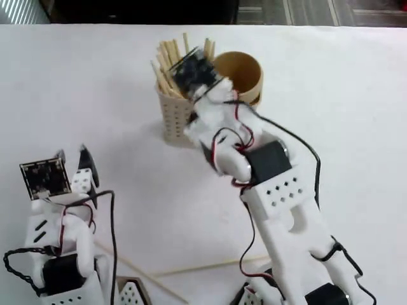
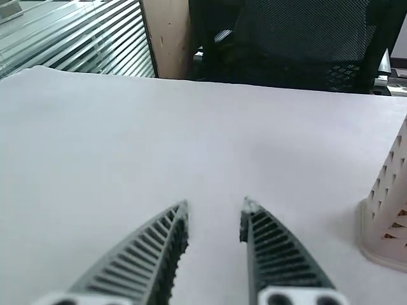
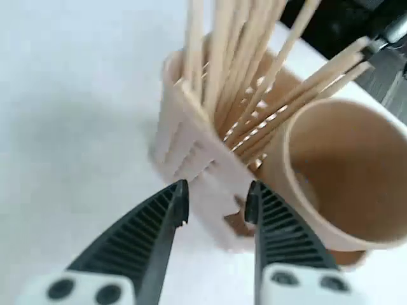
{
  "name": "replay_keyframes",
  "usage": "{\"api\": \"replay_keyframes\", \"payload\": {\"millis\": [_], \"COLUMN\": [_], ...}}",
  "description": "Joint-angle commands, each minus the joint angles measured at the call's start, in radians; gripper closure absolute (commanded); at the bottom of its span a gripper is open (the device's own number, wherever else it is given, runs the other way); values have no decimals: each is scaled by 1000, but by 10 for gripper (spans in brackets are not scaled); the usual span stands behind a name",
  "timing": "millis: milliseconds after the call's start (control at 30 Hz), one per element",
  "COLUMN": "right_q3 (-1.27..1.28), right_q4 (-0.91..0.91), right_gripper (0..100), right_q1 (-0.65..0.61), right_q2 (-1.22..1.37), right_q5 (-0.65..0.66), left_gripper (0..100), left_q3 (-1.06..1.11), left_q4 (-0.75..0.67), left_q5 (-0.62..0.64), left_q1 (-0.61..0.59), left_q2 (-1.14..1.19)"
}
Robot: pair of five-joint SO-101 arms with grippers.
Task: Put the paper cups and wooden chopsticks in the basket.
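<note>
- The table (image 1: pixel 331 95) carries the basket (image 1: pixel 173 121) near its far edge, packed with chopsticks (image 1: pixel 166 60). A paper cup (image 1: pixel 245 73) touches the basket; I cannot tell whether it is inside or beside.
- The right gripper (image 3: pixel 216 194) is spread and empty, in front of the basket's wall.
- The left gripper (image 2: pixel 213 213) is released and empty, near the near-left corner.
- Two loose chopsticks (image 1: pixel 210 265) by the near edge are probably next. They need a low pinch, and a cable (image 1: pixel 253 232) crosses one.

Plastic basket (image 3: pixel 184 143), wooden chopsticks (image 3: pixel 219 57), matt paper cup (image 3: pixel 343 165).

Pale perforated basket (image 1: pixel 173 121), upright, holds a fanned bundle of wooden chopsticks (image 1: pixel 166 60). Tan paper cup (image 1: pixel 245 75) touches its side, mouth open. Two loose chopsticks (image 1: pixel 203 267) lie flat and crossed, nearer me.
</note>
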Motion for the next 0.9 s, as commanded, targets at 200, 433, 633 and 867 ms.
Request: {"api": "replay_keyframes", "payload": {"millis": [200, 433, 633, 867], "right_q3": [276, 486, 532, 582], "right_q4": [185, 180, 185, 173], "right_gripper": [846, 847, 838, 722], "right_q1": [-226, -374, -472, -601], "right_q2": [-42, -42, -42, -33], "right_q5": [110, 146, 118, -77], "left_gripper": [849, 849, 849, 849], "left_q3": [-2, -8, -8, -6], "left_q4": [-23, -23, -34, -43], "left_q5": [8, 9, 9, 9], "left_q1": [-74, -120, -128, -145], "left_q2": [-7, -7, -7, -7]}}
